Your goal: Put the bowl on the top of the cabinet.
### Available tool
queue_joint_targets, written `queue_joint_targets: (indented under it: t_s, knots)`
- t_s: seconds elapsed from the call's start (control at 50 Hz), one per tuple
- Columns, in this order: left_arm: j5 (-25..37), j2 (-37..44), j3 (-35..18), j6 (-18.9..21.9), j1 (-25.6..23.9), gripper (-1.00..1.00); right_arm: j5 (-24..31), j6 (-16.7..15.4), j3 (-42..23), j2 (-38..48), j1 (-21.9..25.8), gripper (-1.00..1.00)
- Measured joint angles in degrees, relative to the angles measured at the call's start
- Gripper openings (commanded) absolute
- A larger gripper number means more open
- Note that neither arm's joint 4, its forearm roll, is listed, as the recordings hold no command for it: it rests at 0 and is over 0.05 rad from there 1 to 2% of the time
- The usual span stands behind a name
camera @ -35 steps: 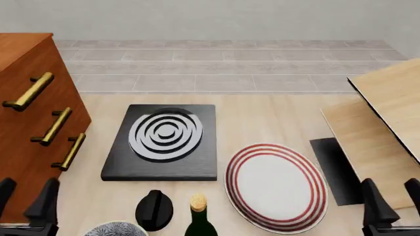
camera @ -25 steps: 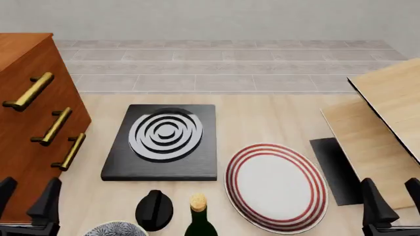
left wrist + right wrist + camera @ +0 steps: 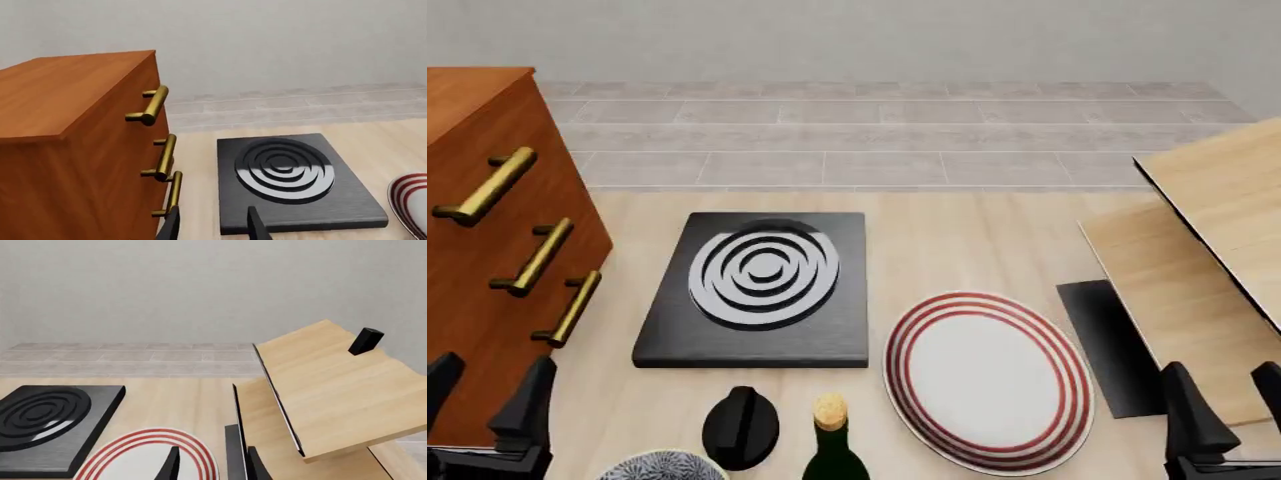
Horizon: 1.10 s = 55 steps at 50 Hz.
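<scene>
Both tools released: left tool, right tool. Risk: bowl close to bottle & black knob; careless approach may topple them.

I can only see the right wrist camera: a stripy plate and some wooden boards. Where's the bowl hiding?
Observer: In the front view, the bowl peeks in at the near edge, just left of a black rounded object.
Operator: Is the cabinet close to it?
Observer: The cabinet stands on the left side, beyond the bowl.
Operator: Is a hand holding the bowl?
Observer: No. The left gripper is open, holding nothing, left of the bowl.
</scene>
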Motion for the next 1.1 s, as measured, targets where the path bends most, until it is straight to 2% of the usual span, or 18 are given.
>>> queue_joint_targets:
  t_s: [0.34,0.74,1.1]
  knots:
    - [12.01,-3.99,-2.76,2.41,-0.16,1.0,0.26,-0.02,-0.18,-0.08,0.01,1.0]
    - [32.36,-5.97,-14.56,5.12,-5.15,1.0,0.42,-0.01,-0.35,-0.07,0.01,1.0]
    - [44.67,-6.22,-20.68,4.53,-8.4,1.0,0.11,0.01,-0.09,0.0,0.0,1.0]
